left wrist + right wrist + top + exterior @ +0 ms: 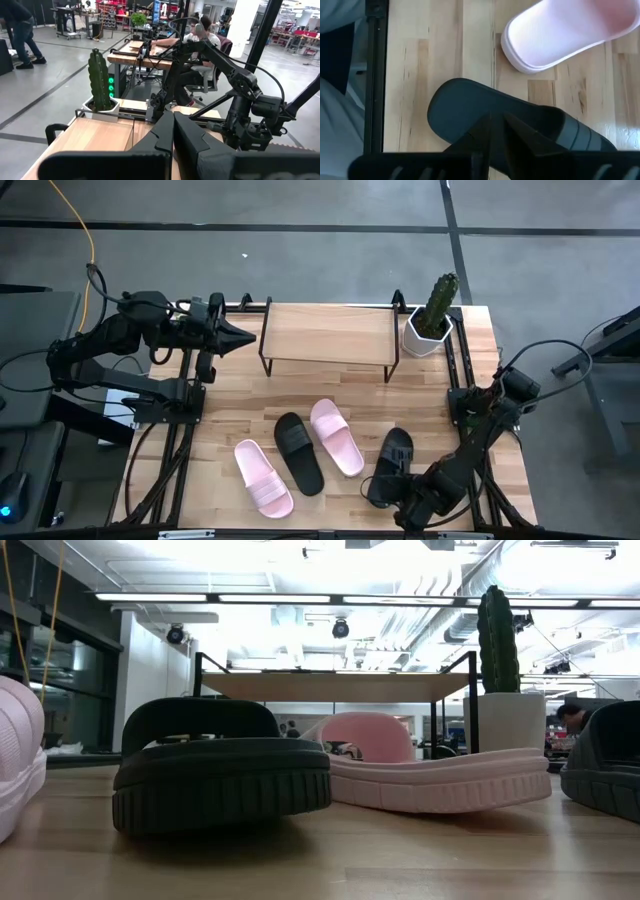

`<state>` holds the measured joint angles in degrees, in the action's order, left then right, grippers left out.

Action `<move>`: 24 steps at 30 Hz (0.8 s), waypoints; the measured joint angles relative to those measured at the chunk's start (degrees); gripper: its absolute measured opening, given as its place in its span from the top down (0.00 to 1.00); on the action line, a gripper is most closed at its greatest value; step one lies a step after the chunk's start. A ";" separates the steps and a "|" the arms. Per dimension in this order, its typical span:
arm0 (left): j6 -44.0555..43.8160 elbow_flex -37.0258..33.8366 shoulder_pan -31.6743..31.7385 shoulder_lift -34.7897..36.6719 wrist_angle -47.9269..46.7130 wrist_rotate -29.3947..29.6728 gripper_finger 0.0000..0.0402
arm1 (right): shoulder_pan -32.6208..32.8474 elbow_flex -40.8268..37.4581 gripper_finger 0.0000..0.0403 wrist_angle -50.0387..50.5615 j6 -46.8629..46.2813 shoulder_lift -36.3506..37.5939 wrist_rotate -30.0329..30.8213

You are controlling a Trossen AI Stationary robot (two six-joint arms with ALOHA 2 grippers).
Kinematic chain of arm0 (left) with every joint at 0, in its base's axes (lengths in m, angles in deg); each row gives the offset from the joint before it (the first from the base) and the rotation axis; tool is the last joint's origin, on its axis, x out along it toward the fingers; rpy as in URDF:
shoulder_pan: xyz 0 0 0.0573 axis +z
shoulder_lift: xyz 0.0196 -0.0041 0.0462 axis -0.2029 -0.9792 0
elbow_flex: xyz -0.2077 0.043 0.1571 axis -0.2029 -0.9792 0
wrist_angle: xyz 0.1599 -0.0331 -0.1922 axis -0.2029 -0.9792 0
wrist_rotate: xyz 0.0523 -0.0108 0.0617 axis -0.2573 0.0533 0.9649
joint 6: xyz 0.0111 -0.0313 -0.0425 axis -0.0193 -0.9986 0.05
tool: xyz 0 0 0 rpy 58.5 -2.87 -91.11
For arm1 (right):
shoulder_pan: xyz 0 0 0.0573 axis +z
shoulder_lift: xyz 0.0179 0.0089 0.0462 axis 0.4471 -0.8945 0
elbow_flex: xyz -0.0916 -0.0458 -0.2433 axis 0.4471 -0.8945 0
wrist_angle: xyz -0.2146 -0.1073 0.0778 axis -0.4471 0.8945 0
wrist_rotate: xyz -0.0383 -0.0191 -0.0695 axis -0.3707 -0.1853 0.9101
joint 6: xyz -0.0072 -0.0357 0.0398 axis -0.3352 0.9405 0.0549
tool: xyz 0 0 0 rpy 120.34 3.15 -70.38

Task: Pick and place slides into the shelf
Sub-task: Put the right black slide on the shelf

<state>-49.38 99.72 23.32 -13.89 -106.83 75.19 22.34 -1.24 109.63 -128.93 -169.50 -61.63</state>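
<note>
We see the right gripper [400, 498] low at the near edge of the table, poised directly above the heel end of a black slide [389, 466]; in the right wrist view its fingers [485, 131] are pressed together, tips meeting over that slide's footbed [485, 107], and we cannot tell whether they touch it. Just beyond the fingertips lies the heel of a pale pink slide [565, 32], apart from the black one. Moving outward from this gripper across the table, we find that pink slide [336, 436] side by side with a second black slide [300, 452], the two touching or nearly so, and past them a second pink slide [263, 477], lying alone. Farther off, toward the back of the table, stands the shelf [328, 332], its plank top bare. A potted cactus [434, 315] sits just beside the shelf's end on the right arm's side. The left gripper [240, 336] waits beside the shelf's other end, raised, its fingers [165, 135] closed on nothing.
</note>
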 joint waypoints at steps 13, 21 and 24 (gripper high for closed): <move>0.00 0.00 0.00 -0.04 -0.79 0.00 1.00 | -0.41 -0.11 0.86 5.87 1.01 -0.13 1.50; 0.00 0.00 0.00 -0.04 -0.79 0.00 1.00 | -0.43 -0.13 0.67 8.95 1.49 -3.15 3.28; 0.00 0.00 -0.01 -0.04 -0.83 0.00 1.00 | -0.43 -0.13 0.61 11.17 0.98 -4.86 3.52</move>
<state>-49.38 99.72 23.31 -13.93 -107.66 75.19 21.91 -1.37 120.80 -127.95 -174.36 -58.11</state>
